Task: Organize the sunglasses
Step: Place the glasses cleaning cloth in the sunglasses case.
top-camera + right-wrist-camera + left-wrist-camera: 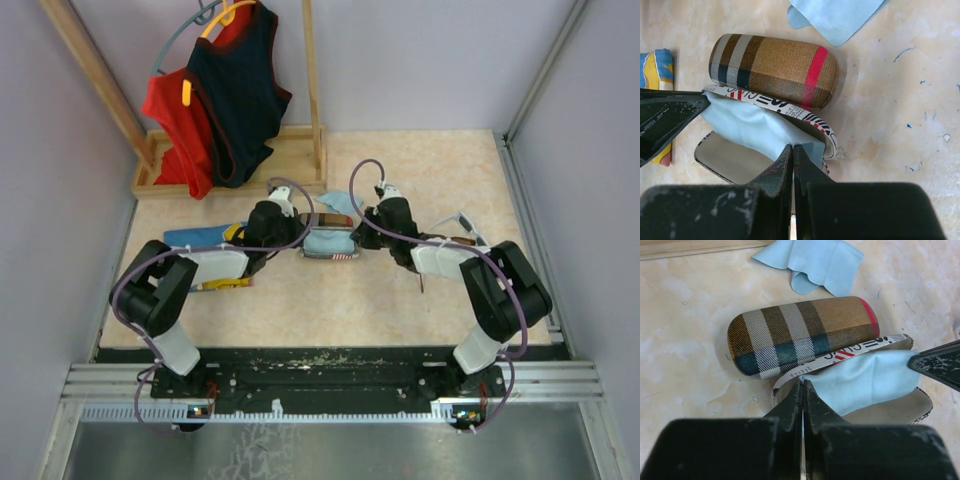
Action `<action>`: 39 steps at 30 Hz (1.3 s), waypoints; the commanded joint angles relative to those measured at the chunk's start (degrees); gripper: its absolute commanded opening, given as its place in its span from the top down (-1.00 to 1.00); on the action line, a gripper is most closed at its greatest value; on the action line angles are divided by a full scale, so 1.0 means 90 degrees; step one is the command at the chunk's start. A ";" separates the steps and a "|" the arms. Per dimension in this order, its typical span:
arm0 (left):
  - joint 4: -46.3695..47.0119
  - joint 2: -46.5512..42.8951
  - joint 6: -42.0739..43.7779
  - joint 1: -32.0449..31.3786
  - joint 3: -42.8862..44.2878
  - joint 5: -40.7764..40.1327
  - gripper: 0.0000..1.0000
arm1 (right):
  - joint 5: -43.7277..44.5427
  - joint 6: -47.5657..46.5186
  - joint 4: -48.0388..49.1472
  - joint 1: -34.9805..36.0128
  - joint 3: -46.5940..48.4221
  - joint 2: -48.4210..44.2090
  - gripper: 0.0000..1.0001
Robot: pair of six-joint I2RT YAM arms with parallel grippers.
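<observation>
white-grey sunglasses: thin arms, near table right edge, partly hidden | left gripper, right gripper: fingers together, at light-blue cloth

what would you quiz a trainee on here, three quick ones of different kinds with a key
1. True or false: the plaid case stands open.
2. Pick one. In the top view the white-grey sunglasses lie: A inside the printed case; B on the table beside the right arm; C on the clothes rack.
3. Fill in: the jaws of the left gripper and of the right gripper are both ___.

Key: 1 false, it is closed. 2 B. 3 shut.
</observation>
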 commanded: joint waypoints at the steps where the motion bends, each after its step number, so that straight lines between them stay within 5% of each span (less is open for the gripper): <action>1: 0.0382 0.0159 0.0160 0.0107 0.0129 0.0143 0.99 | -0.0050 -0.0149 0.0396 -0.0073 0.0412 0.0110 1.00; 39: 0.0582 0.0471 0.0365 0.0230 0.0257 -0.0037 0.99 | 0.0203 -0.0079 0.0283 -0.0104 0.0196 0.0331 1.00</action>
